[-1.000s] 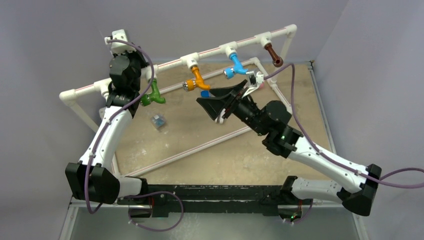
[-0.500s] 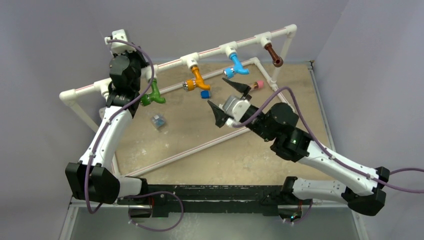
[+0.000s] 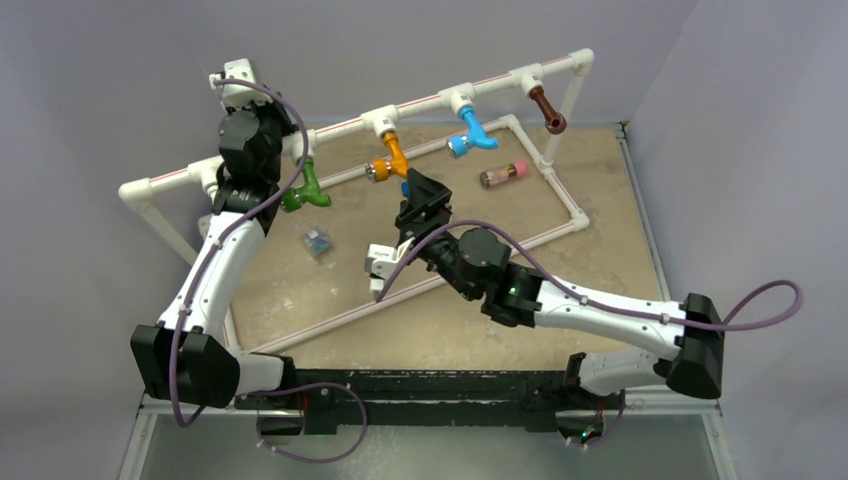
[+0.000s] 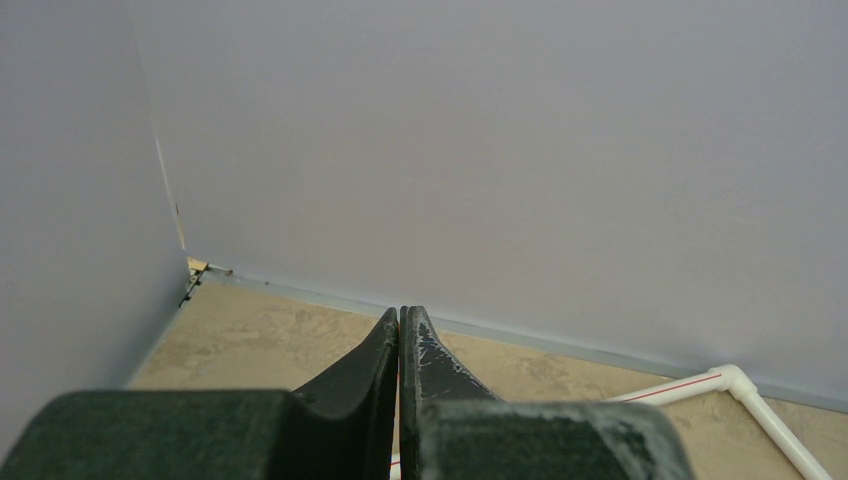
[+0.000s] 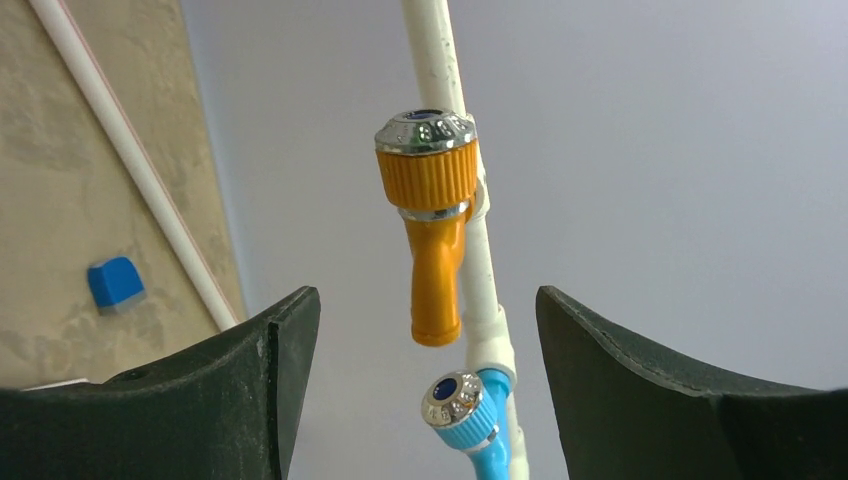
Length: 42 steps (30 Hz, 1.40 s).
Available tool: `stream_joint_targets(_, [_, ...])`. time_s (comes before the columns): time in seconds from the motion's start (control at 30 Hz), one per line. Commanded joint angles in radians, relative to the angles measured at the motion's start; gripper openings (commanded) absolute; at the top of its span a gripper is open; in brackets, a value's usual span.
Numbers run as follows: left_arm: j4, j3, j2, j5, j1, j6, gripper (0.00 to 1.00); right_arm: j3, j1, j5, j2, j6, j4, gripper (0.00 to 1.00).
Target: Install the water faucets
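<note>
Bench (image 3: 300, 285) holds the pipe frame (image 3: 420, 105), with all four water faucets (image 3: 472, 135) hanging off its rail from 10 to 1 o'clock. Left gripper (image 4: 400, 330) jaws are clenched on nothing. Right gripper (image 5: 423, 300) jaws are released, with the orange faucet (image 5: 435, 260) ahead at 12. I reckon an off-centre squeeze could twist it loose. No readable writing anywhere.

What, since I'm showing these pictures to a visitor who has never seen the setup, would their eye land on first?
A green faucet, orange faucet, blue faucet and brown faucet hang in a row from the white pipe rail at the back. The right gripper, jaws wide open, points at the orange faucet, which fills the middle of its wrist view. The left gripper is shut, raised behind the rail on the left.
</note>
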<state>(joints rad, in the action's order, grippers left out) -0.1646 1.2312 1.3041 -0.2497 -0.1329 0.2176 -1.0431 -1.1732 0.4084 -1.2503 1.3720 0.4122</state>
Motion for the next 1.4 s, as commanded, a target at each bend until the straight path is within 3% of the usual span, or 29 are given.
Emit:
stream_joint_targets(0.0, [0.241, -0.076, 0.071, 0.048, -0.004, -0.007, 0.0, -0.022, -0.009, 0.142, -0.071, 0.163, 0.245, 0.8])
stream_joint_targets(0.5, [0.246, -0.075, 0.07, 0.054, -0.002, -0.004, 0.0, -0.163, 0.029, 0.161, -0.283, 0.137, 0.361, 0.74])
stream_joint_targets(0.6, [0.246, -0.073, 0.07, 0.055, -0.002, -0.004, 0.0, -0.182, 0.042, 0.164, -0.304, 0.113, 0.362, 0.62])
stream_joint_targets(0.87, [0.246, -0.072, 0.069, 0.058, 0.001, -0.003, 0.0, -0.21, 0.051, 0.195, -0.337, -0.032, 0.373, 0.12])
stream_joint_targets(0.93, [0.246, -0.073, 0.069, 0.059, 0.001, -0.003, 0.0, -0.215, 0.053, 0.206, -0.337, -0.107, 0.381, 0.0])
stream_joint_targets(1.1, [0.246, -0.073, 0.068, 0.061, 0.003, -0.001, 0.0, -0.215, 0.061, 0.186, -0.315, -0.421, 0.387, 0.0])
stream_joint_targets(1.37, [0.249, -0.072, 0.069, 0.063, 0.003, 0.0, 0.0, -0.173, 0.113, 0.109, -0.255, -1.144, 0.429, 0.0])
